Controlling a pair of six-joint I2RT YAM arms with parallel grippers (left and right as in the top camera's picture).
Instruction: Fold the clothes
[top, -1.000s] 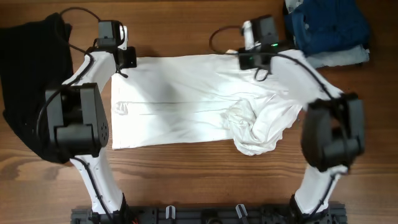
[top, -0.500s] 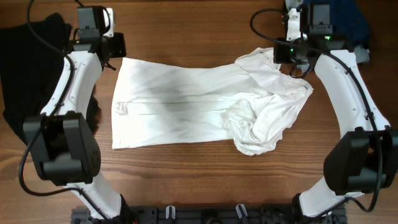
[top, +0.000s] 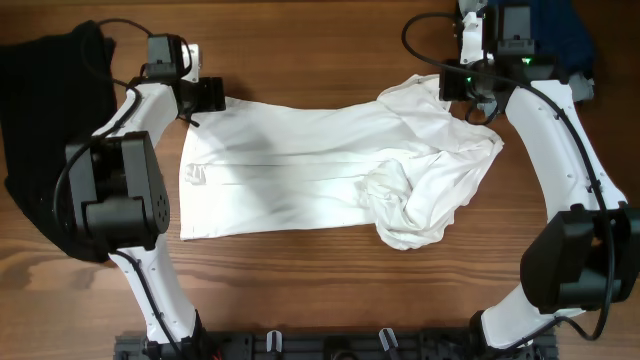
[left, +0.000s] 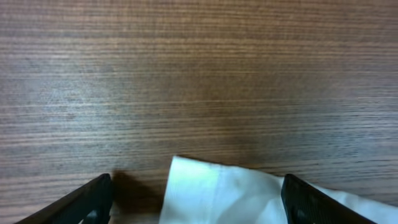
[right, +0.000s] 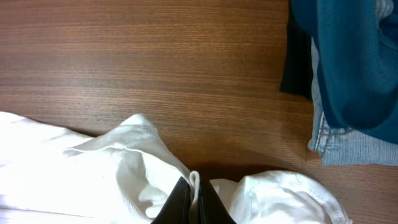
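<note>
Grasp starting: left gripper (left: 199, 200) jaws now stand wide, T-shirt (top: 300, 170) corner laid flat towards tabletop (top: 320, 40) far-left; right gripper (right: 193, 198) jaws stay pinched on bunched fabric, probably spread next

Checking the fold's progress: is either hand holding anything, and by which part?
The right hand pinches the white T-shirt by a raised fold at its far right corner. The left hand is open around the far left corner, holding nothing.

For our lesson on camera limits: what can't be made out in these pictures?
- Overhead: small grey mark on the white thin-fabric T-shirt, too small to read.
- Overhead: dark blue folded garment, largely behind the right arm and cut by the edge.
- Left wrist: left claw, cut off by the bottom edge.
</note>
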